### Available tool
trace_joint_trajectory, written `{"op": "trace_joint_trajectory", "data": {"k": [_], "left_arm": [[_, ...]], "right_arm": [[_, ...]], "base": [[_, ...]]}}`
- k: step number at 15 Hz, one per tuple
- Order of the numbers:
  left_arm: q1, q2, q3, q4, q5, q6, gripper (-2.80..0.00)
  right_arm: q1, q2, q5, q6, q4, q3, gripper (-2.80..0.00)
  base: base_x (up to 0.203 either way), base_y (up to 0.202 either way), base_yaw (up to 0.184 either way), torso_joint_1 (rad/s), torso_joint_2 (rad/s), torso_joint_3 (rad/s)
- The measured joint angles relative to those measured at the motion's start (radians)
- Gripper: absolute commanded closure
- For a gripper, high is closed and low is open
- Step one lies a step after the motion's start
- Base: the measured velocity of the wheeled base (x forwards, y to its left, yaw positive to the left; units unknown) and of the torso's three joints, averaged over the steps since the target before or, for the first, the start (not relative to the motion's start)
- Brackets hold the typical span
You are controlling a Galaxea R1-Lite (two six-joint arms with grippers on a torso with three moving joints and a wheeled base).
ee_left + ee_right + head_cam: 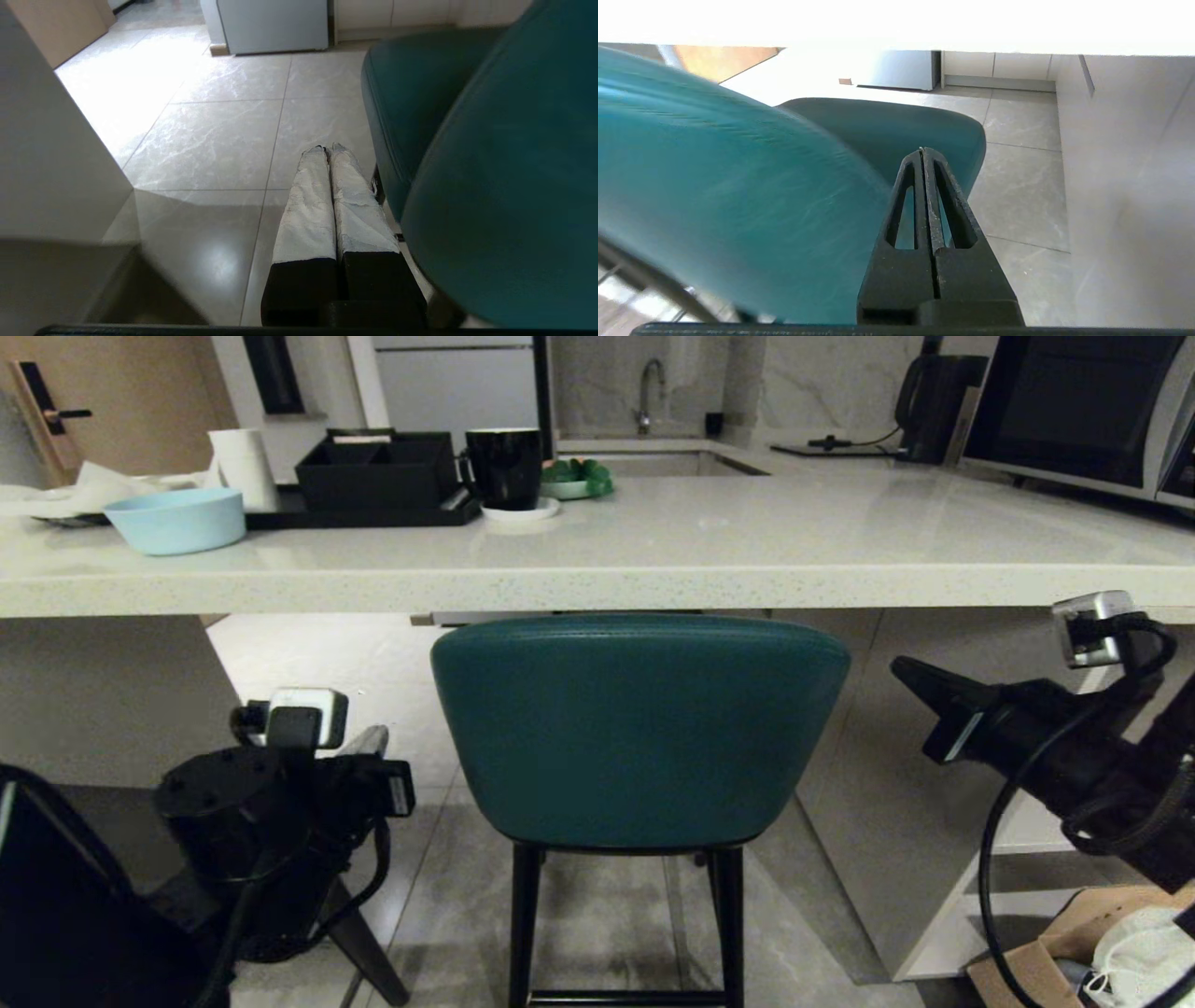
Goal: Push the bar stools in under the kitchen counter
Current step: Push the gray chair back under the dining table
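Observation:
The teal bar stool (639,728) stands straight ahead, its curved back toward me and just below the kitchen counter's (597,581) thick pale edge. Its seat (896,126) reaches forward beneath the worktop. My left gripper (375,739) hangs beside the back's left edge, apart from it. Its white-taped fingers (308,200) are pressed together over the floor, and the stool (495,177) is close beside them. My right gripper (898,667) points at the back's right edge from a short gap. Its black fingers (952,205) are shut, empty, alongside the teal back (738,186). A dark grey-brown stool is partly in view behind my left arm.
On the counter stand a light blue bowl (175,519), a black organiser tray (378,471), a black mug (504,467) and a microwave (1074,411). A grey side panel (103,700) closes the left. White shelves (1018,859) and a cardboard box (1055,943) are at the right. A dark flat shape (47,915) fills the lower left corner.

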Motion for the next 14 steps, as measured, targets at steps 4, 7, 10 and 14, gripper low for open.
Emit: {"op": "trace_joint_trajectory", "data": {"k": [4,7,10,14], "left_arm": [[-0.020,-0.246,0.200,0.001,0.024,0.000,0.00],[-0.016,-0.466,0.240,0.074,0.084,0.037,0.00],[0.139,-0.680,0.224,0.162,0.111,0.059,0.00],[0.296,-0.989,0.197,0.336,0.111,0.076,0.00]], "right_arm": [[-0.004,-0.257,-0.049,0.000,0.289,-0.012,0.00],[-0.004,-0.485,-0.098,-0.003,0.591,-0.051,0.00],[-0.005,-0.688,-0.150,-0.004,0.844,-0.058,0.00],[-0.060,-0.898,-0.201,-0.005,0.981,-0.002,0.00]], "base": [[0.000,0.000,0.000,0.000,0.00,0.000],[0.000,0.000,0.000,0.000,0.00,0.000],[0.000,0.000,0.000,0.000,0.00,0.000],[0.000,0.000,0.000,0.000,0.00,0.000]]}}
